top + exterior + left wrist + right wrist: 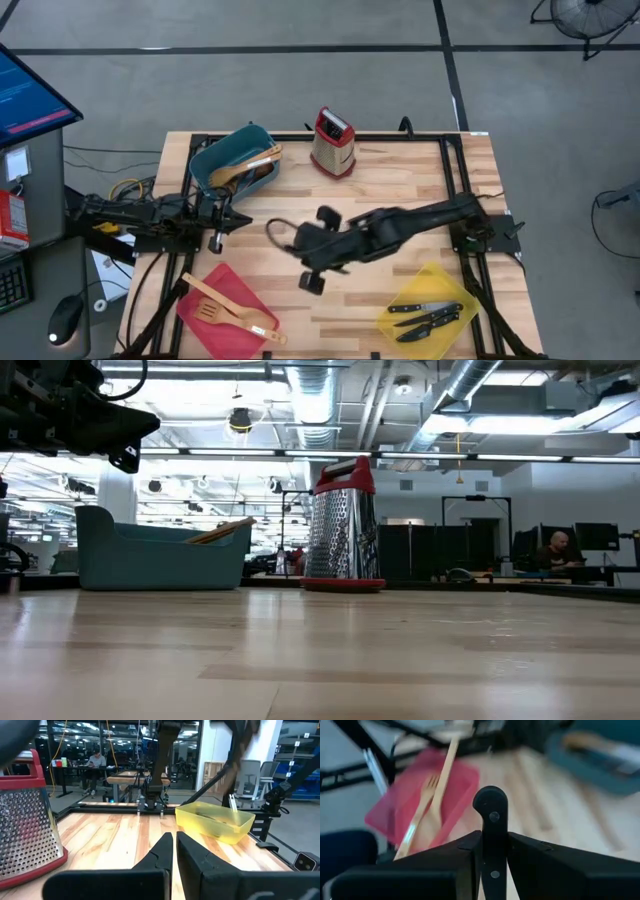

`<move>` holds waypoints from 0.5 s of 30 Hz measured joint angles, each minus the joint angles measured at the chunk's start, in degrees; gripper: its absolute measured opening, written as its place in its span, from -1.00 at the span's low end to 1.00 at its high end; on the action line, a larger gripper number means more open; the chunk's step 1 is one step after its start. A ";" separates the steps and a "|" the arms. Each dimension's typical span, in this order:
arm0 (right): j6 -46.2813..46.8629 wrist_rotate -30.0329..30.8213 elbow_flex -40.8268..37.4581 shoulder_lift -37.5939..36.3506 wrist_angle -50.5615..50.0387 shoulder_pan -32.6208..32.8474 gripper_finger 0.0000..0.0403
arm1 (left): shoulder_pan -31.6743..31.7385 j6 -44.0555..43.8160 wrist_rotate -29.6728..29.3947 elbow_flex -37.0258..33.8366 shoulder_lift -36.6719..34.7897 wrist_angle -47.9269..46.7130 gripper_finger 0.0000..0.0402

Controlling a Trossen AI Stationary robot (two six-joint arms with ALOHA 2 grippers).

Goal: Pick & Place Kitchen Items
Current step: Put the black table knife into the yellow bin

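Note:
My right gripper [312, 272] hovers over the table's middle, shut on a black-handled knife [490, 815]. The knife's blade is hidden. A teal bin [233, 160] at the far left holds wooden spoons [255, 165]. A red bin [222, 312] at the near left holds a wooden fork and spatula [427, 810]. A yellow bin [428, 315] at the near right holds black-handled knives [430, 315]. My left gripper [173, 851] rests shut and level at the table's left edge [238, 218], touching nothing. My right gripper pinches the knife's black riveted handle [492, 856] between its two fingers. The handle's rounded end [490, 801] sticks out past the fingertips, and the gripper hides the blade. The fingers slant downward toward the red bin, and the knife is lifted clear of the table.
A red-topped steel box grater [333, 142] stands upright at the table's far edge, beside the teal bin [160, 555]. Bare wood lies between the bins. People sit at desks in the room beyond the table.

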 joint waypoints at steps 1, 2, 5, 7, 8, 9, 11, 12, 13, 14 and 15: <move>-0.55 1.82 -0.01 -1.24 0.08 0.36 -0.65 | 0.00 0.01 0.00 0.00 0.06 -0.04 -0.96; -1.14 3.62 0.01 -2.45 0.33 0.72 -0.65 | 0.00 0.01 0.00 0.00 0.07 -0.04 -0.96; -2.83 8.13 0.01 -5.67 0.25 2.36 -0.65 | -0.01 0.01 0.00 0.00 0.07 0.20 -0.96; -3.09 10.53 -0.01 -7.43 -0.05 3.53 -0.65 | 0.00 0.01 0.02 0.00 0.07 0.21 -0.96; -3.08 11.63 -0.01 -8.16 -0.31 4.11 -0.65 | 0.00 0.01 0.01 0.00 0.07 0.21 -0.96; -3.09 12.86 0.00 -8.78 -0.33 4.65 -0.65 | -0.01 0.01 0.00 0.00 0.07 0.26 -0.96; -3.08 15.44 0.01 -9.77 -0.73 5.74 -0.64 | -0.01 0.01 0.00 0.00 -0.11 0.24 -0.96; -3.09 16.40 0.01 -9.96 -0.71 6.21 -0.64 | 0.00 0.00 0.00 0.00 -0.42 0.23 -0.96; -3.09 17.21 0.01 -10.06 -0.69 6.58 -0.64 | -0.01 0.01 0.00 0.00 -1.08 0.20 -0.96; -3.09 17.71 0.00 -10.07 -0.77 6.98 -0.64 | -0.01 0.01 0.00 0.00 -1.94 0.20 -0.96; -3.09 17.82 -0.01 -10.07 -0.76 7.28 -0.64 | 0.00 0.00 0.00 0.00 -2.96 0.26 -0.96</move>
